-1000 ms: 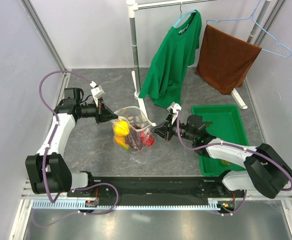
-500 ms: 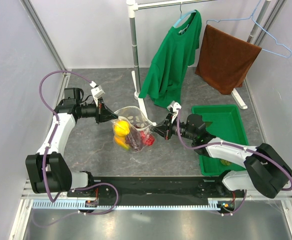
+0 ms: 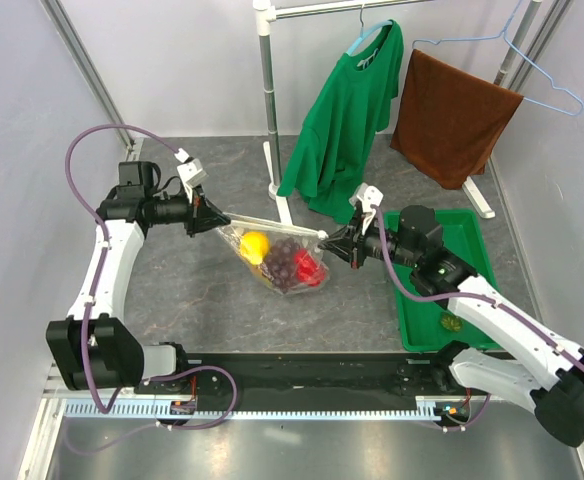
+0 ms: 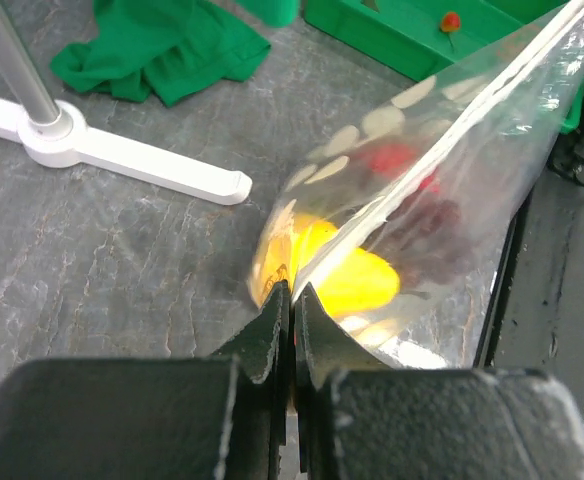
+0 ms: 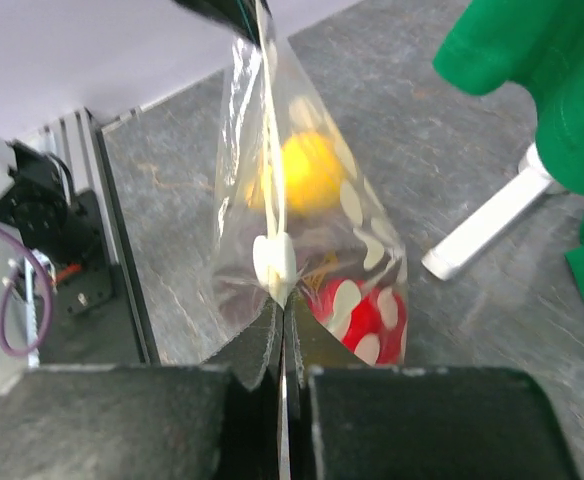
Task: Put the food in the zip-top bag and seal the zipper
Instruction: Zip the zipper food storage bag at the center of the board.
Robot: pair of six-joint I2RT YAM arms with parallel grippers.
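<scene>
holding item: zip-top bag (image 3: 235, 240), slung between your two arms over the desk (image 3: 192, 300).
contents: yellow mango-like fruit (image 3: 255, 245), dark grape bunch (image 3: 284, 262) and red pepper-like piece (image 3: 309, 266), all inside and sagging below the mouth.
left pincer (image 3: 210, 213): together, clamped on the left end of the zipper (image 3: 272, 222).
right pincer (image 3: 334, 240): together, clamped on the right end.
key relation: the zipper's long axis runs straight from one pincer to the other, taut, dipping slightly toward your right arm. each arm sits at its own end, neither nearer the middle.
likely next: you open your left pincer and let go of the bag.
change: a second ago the mouth gaped and the bag slumped with the arms closer in. now they have drawn apart and pulled the mouth flat.
seal status: cannot tell.
</scene>
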